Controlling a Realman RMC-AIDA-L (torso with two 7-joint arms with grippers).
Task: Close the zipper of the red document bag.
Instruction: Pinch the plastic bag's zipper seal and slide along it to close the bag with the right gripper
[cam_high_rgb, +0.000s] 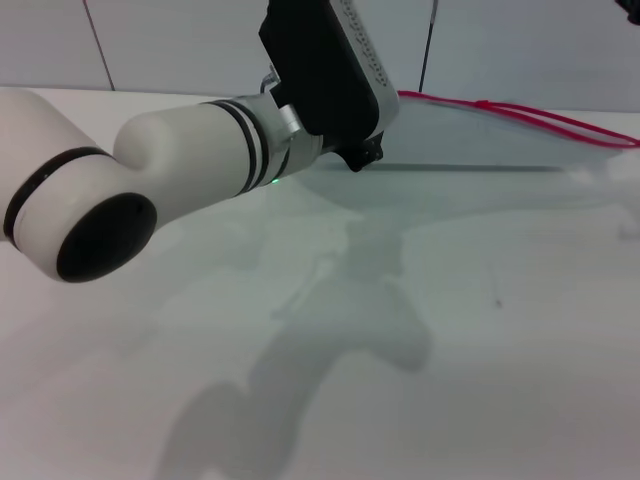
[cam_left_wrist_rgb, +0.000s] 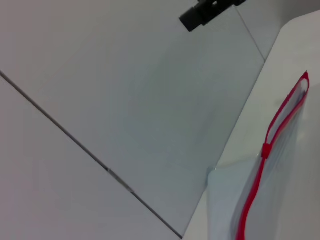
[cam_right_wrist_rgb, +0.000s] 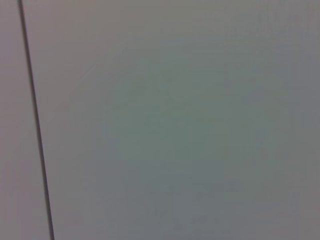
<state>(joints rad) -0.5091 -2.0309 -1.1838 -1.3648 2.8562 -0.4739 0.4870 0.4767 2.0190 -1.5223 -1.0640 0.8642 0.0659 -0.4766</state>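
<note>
A white table (cam_high_rgb: 480, 330) runs back to a pale tiled wall (cam_left_wrist_rgb: 125, 100). At its far edge lies the red document bag (cam_high_rgb: 470, 140), its zipper (cam_high_rgb: 520, 115) along the wall side. The left gripper (cam_high_rgb: 365, 155) hangs near the bag's left end; its arm blocks the view, so its jaws cannot be told.

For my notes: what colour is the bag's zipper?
Bright red zipper, clearest in the left wrist view.

No readable text, labels, brands, numbers or signs on anything.
</note>
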